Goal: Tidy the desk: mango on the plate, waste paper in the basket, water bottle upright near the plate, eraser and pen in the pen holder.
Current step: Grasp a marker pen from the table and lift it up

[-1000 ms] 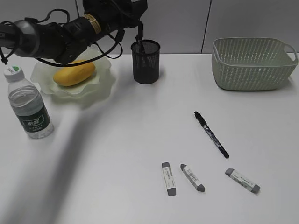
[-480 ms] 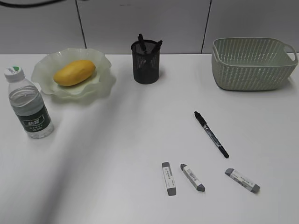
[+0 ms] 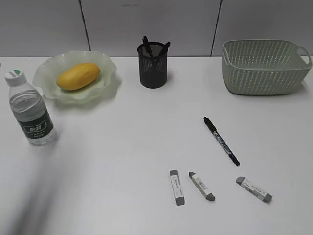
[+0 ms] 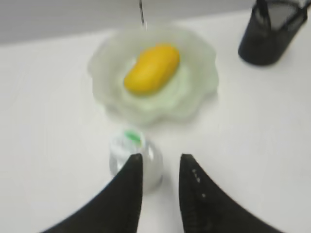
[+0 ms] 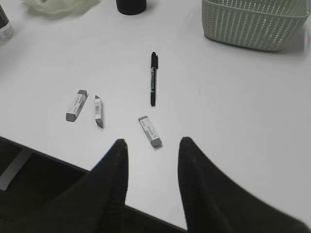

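Bottle (image 3: 30, 115) upright | dark green label, writing unreadable | erasers (image 3: 177, 187) barcoded

An office-like desk setting: a plain white tabletop (image 3: 122, 147) ran across the frame, grey panelled wall (image 3: 146, 24) along the top, a mesh pen holder (image 3: 152, 64) at upper centre.
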You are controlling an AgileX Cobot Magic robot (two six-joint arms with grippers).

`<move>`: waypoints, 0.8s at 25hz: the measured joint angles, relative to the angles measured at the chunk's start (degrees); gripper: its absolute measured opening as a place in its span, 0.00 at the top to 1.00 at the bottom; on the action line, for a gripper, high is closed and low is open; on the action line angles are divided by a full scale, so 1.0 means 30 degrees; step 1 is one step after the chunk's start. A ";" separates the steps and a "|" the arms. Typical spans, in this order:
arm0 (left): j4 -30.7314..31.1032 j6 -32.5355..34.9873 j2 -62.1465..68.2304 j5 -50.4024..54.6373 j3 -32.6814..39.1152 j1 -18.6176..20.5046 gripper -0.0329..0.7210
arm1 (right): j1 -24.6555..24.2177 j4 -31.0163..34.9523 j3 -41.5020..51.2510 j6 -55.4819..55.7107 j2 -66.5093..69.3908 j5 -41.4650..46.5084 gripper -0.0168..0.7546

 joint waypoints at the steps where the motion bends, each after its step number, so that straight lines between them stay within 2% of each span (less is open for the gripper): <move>1: -0.1058 0.0716 -0.1431 0.1374 0.0857 0.0000 0.70 | 0.0000 0.0000 0.0000 0.0000 0.0000 0.0000 0.61; 4: -0.2520 0.1509 -0.6224 0.4361 0.2794 0.0000 0.69 | 0.0000 0.0000 0.0000 0.0000 0.0000 0.0000 0.61; 9: -0.2566 0.1714 -1.4635 0.6532 0.5229 0.0000 0.64 | 0.0000 0.0000 0.0000 0.0000 0.0000 0.0000 0.61; 12: -0.2541 0.1750 -1.8141 0.7067 0.6172 0.0000 0.62 | 0.0000 0.0039 0.0000 0.0000 0.0138 0.0000 0.61; 16: -0.2153 0.2286 -2.0527 0.7664 0.6405 0.0000 0.62 | 0.0000 0.0057 -0.0097 0.0000 0.2233 -0.0169 0.61; 20: -0.2139 0.2784 -2.1440 0.8610 0.6903 0.0000 0.62 | 0.0000 0.0057 -0.0958 0.0000 0.7554 -0.2202 0.61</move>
